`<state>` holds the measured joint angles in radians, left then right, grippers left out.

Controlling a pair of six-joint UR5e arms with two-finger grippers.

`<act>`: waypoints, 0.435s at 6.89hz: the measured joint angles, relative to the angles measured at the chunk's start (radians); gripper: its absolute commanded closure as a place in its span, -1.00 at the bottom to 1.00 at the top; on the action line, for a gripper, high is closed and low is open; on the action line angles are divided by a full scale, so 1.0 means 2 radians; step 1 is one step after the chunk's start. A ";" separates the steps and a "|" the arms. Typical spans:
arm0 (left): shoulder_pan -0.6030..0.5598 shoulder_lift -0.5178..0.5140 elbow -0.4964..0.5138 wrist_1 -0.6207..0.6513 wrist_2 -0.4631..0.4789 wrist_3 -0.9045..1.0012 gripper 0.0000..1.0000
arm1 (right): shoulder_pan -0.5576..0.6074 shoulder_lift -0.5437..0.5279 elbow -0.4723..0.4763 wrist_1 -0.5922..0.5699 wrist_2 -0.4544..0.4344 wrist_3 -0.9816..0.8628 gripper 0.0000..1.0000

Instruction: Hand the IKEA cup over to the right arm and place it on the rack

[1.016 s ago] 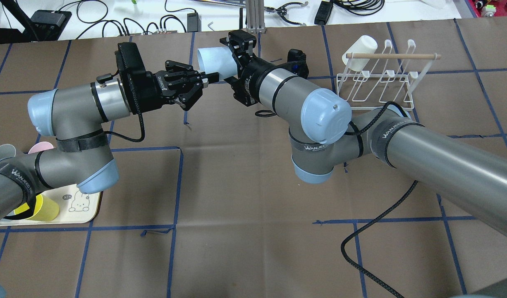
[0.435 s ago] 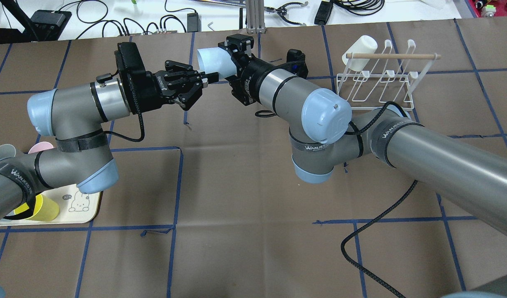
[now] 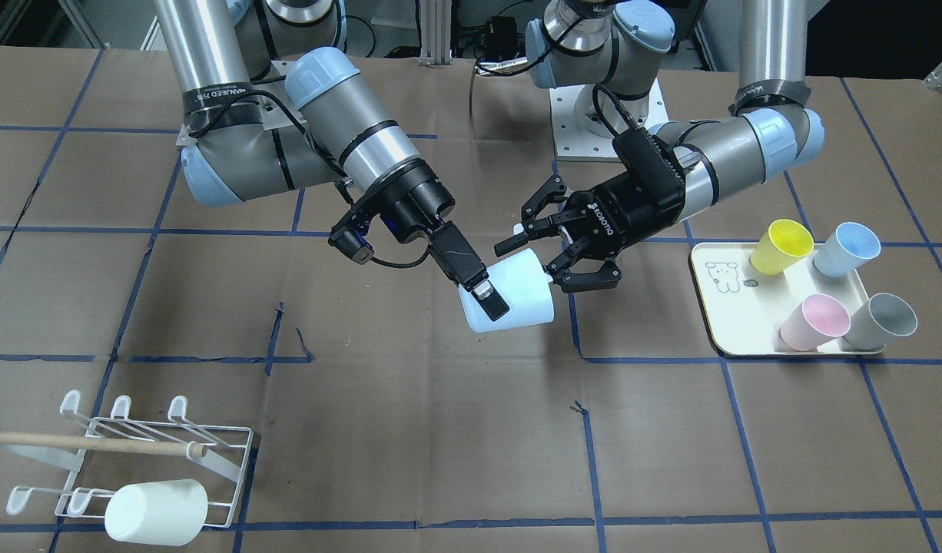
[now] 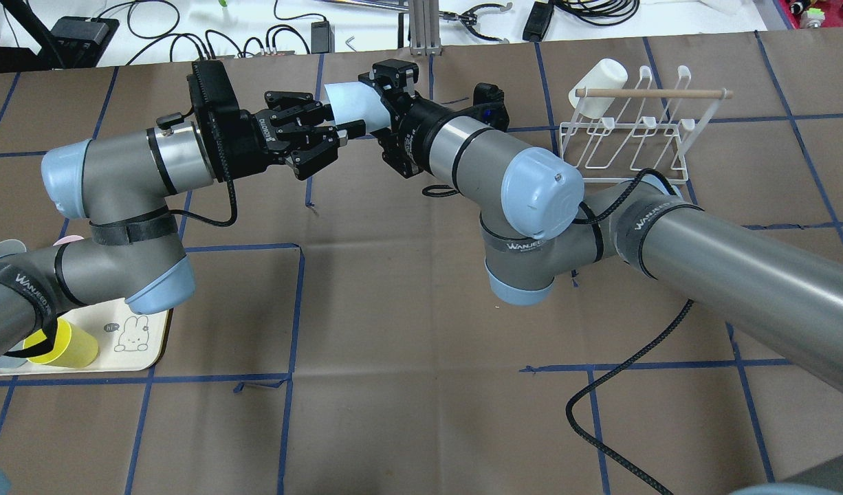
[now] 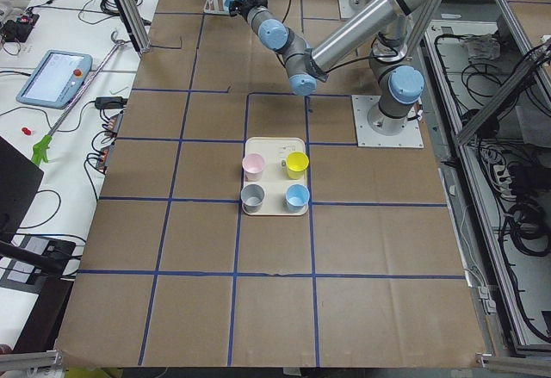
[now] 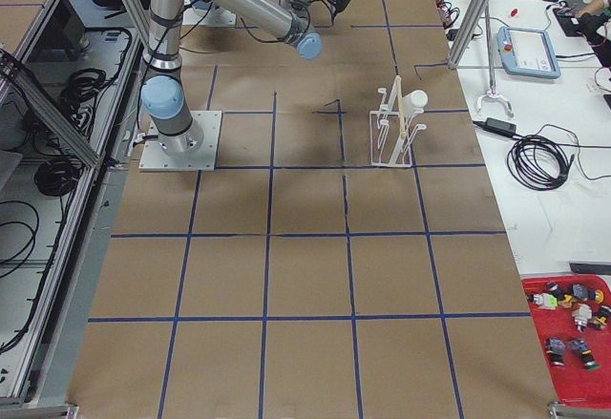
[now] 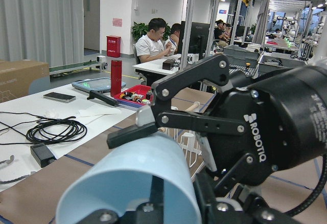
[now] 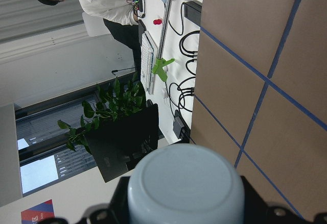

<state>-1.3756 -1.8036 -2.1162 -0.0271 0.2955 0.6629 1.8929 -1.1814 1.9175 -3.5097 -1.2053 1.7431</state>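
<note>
Right gripper (image 3: 490, 296) is pinched on the light-blue IKEA cup (image 3: 525, 296), with one finger pressed on its outer wall. Cup lies on its side in the air over mid-table, base facing the right wrist camera. Left gripper (image 3: 544, 257) has its jaws partly open, just beside the cup's open end; I can't tell if a fingertip touches it

Versus 0.4 s ago, overhead view: left gripper and left arm (image 4: 119, 165) have shifted slightly toward the table's far edge, jaws nearly shut then. Cup nudged slightly to the view's left along with the right arm (image 4: 476, 148). Left arm now covers most of the pink cup (image 4: 62, 240) on the tray (image 4: 146, 340), and the yellow cup (image 4: 57, 342) shows more

Rack (image 4: 628, 148) is in the same spot at far right, well apart from the held cup. White cup (image 4: 600, 86) sits on an end prong as before
</note>
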 measured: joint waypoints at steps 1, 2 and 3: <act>0.002 0.001 0.001 0.000 -0.001 -0.007 -0.97 | 0.000 0.001 0.000 0.000 0.000 -0.001 0.13; 0.006 0.004 0.001 -0.001 -0.003 -0.014 -0.97 | 0.000 0.003 -0.001 0.000 0.001 -0.002 0.14; 0.017 0.008 0.001 0.000 -0.006 -0.021 -0.97 | -0.002 0.005 -0.002 0.000 0.001 -0.006 0.14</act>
<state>-1.3418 -1.7871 -2.1145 -0.0279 0.2840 0.6213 1.8884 -1.1714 1.9137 -3.5101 -1.2043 1.7310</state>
